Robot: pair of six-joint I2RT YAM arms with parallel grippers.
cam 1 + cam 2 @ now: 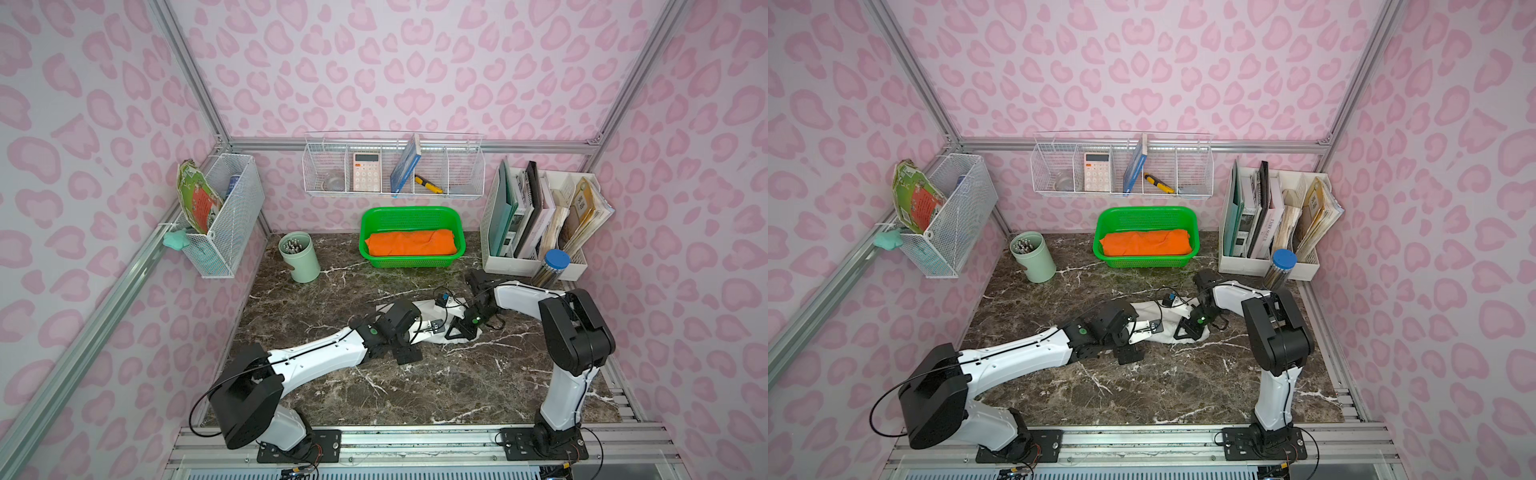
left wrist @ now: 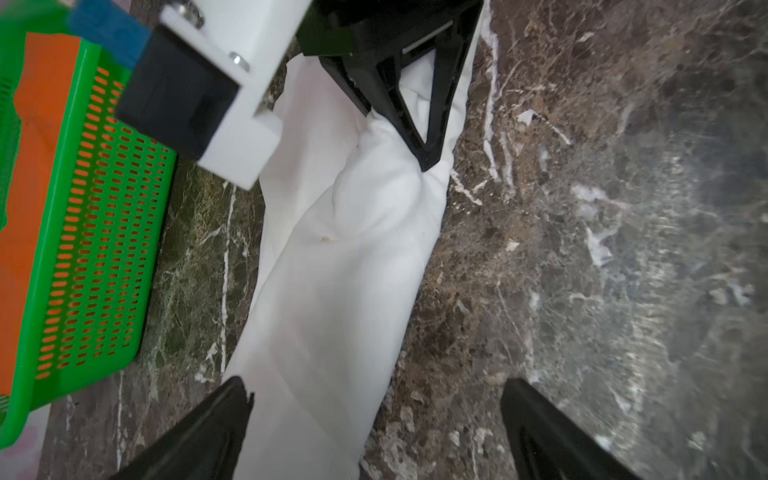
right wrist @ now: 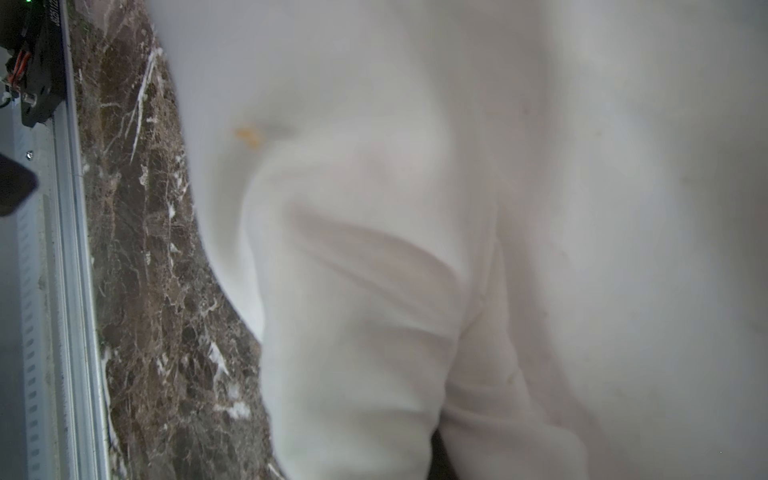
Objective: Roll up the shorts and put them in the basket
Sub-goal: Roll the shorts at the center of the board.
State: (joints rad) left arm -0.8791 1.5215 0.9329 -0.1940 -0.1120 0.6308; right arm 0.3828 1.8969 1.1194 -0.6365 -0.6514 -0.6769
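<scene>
Green basket (orange cloth inside) sits behind the shorts.

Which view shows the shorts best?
Left wrist: the shorts lie as one long bundle, their whole width clear. Both top views show only small patches; the right wrist shows a blurred close-up.
</scene>
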